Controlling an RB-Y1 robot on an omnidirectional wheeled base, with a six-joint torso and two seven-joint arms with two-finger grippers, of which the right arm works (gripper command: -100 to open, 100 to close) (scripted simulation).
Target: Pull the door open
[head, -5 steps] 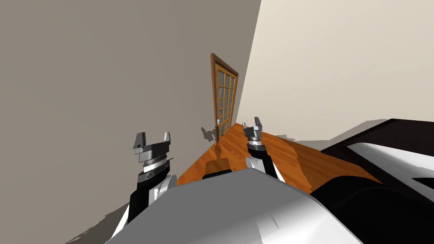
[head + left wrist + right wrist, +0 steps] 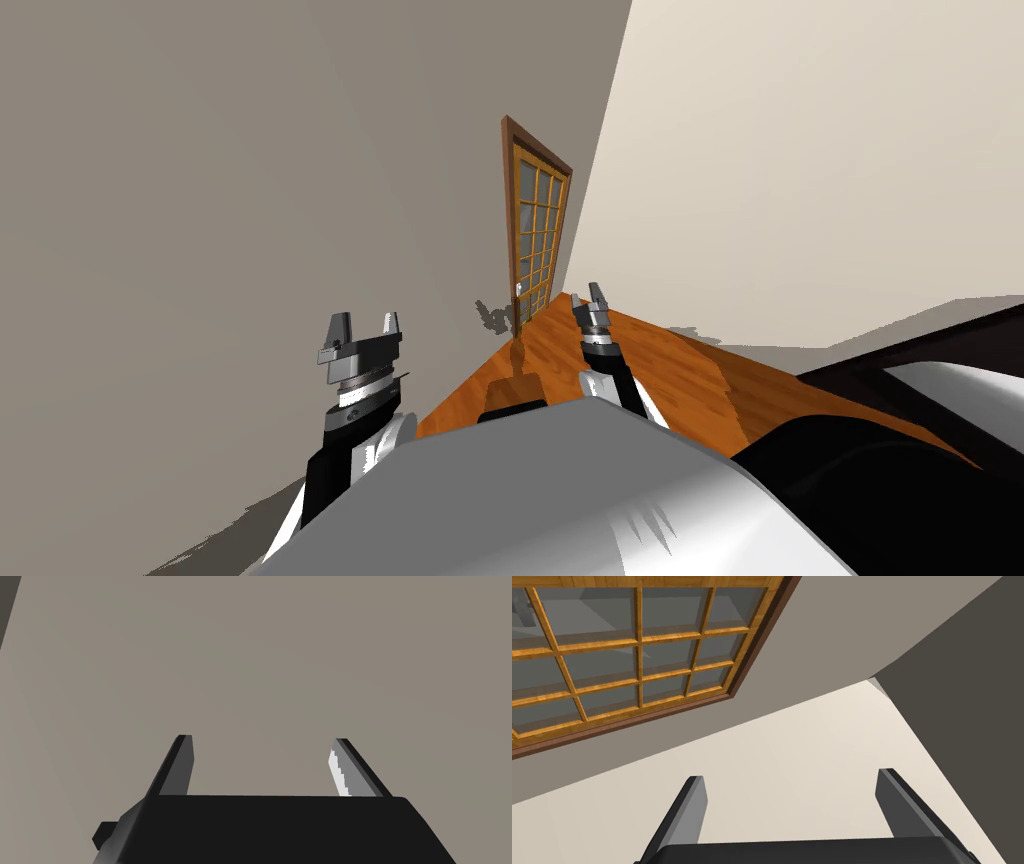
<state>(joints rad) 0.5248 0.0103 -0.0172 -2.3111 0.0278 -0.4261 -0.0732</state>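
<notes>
Grey-brown wall [image 2: 250, 150], one. It carries the door and runs from it back towards the robot's left.

Cream wall [image 2: 800, 150], one. It meets the grey-brown wall in a corner just beside the door, on the door's far side.

Orange-brown plank floor [image 2: 680, 370], one. It stretches from the foot of the door to the robot.

Door [image 2: 535, 235], one: the task's thing. It has a dark brown frame, a lighter wooden lattice and greyish glass panes. The panes are not countable in full, since the right wrist view cuts some off. The door looks shut in its frame, set in the grey-brown wall next to the corner, and it is well apart from both tools.

Left tool [image 2: 364, 322], one, with two fingers standing apart and nothing between them. It is raised beside the grey-brown wall and faces it, off to the side of the door. Judged idle and kept out of the way.

Right tool [image 2: 596, 294], one, with two fingers also apart and nothing between them. It is held up and pointed towards the door, whose glazing fills a corner of its wrist view. Judged to be the working arm, open in readiness for the handle, with the approach not yet finished.

Door handle [image 2: 518, 289], one. It is a small pale fitting low on the door's edge; its shape is too small to tell. The pull will likely need the right tool closed on it first.
</notes>
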